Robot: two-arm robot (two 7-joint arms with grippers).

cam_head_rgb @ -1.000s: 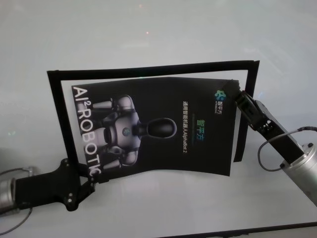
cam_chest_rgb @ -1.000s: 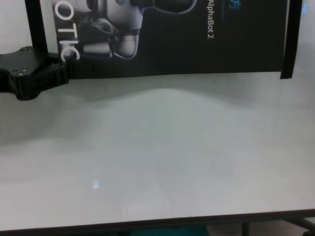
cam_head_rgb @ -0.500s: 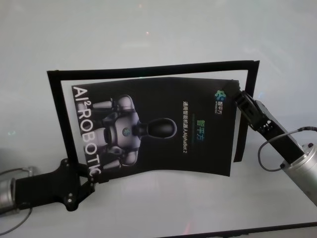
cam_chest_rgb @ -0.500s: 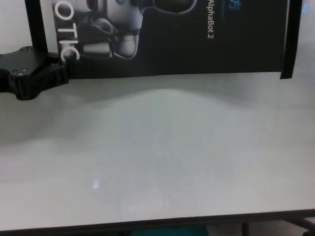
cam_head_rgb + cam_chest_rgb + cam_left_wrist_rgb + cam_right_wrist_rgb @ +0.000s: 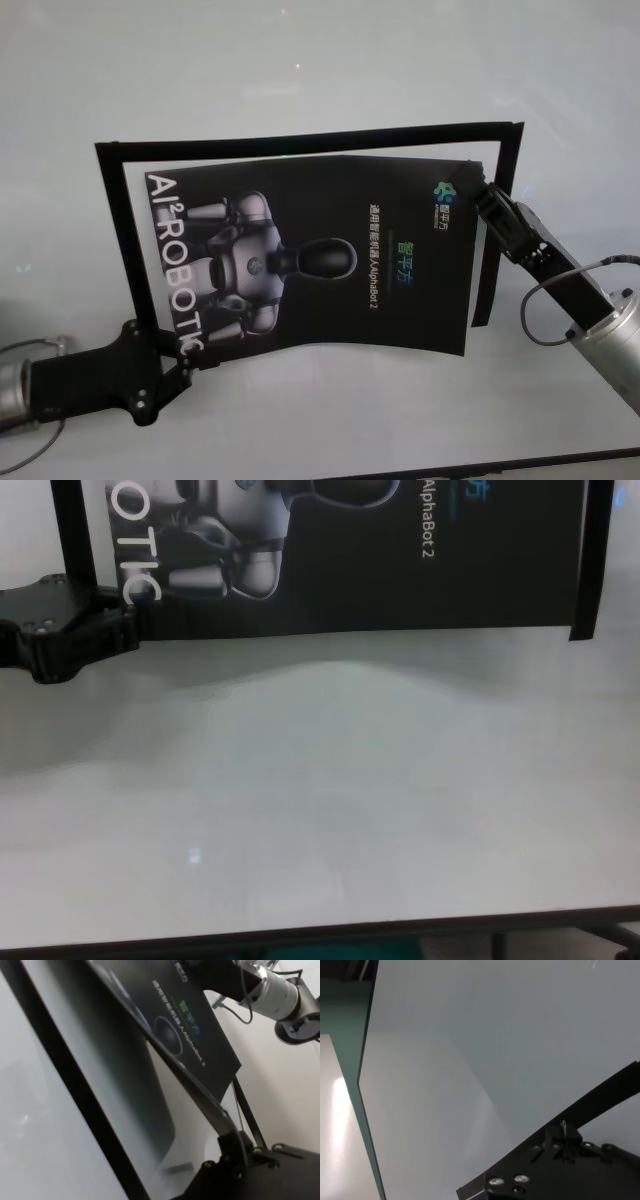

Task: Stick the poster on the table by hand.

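Note:
The black poster (image 5: 330,255) with the silver robot picture hangs slightly bowed just above the pale table (image 5: 330,60), inside the black frame outline. My left gripper (image 5: 183,368) is shut on its near left corner by the white letters. My right gripper (image 5: 482,198) is shut on its far right corner by the small logo. The chest view shows the poster's lower part (image 5: 400,570) and the left gripper (image 5: 118,632) at its corner. In the left wrist view the poster's edge (image 5: 195,1035) runs into that gripper (image 5: 234,1141). The right wrist view shows the right gripper (image 5: 563,1136) over the table (image 5: 470,1035).
Thin black frame bars (image 5: 300,142) lie flat on the table along the poster's left, far and right sides, also in the chest view (image 5: 592,560). The table's dark front edge (image 5: 300,942) is near. Bare tabletop (image 5: 350,800) lies in front of the poster.

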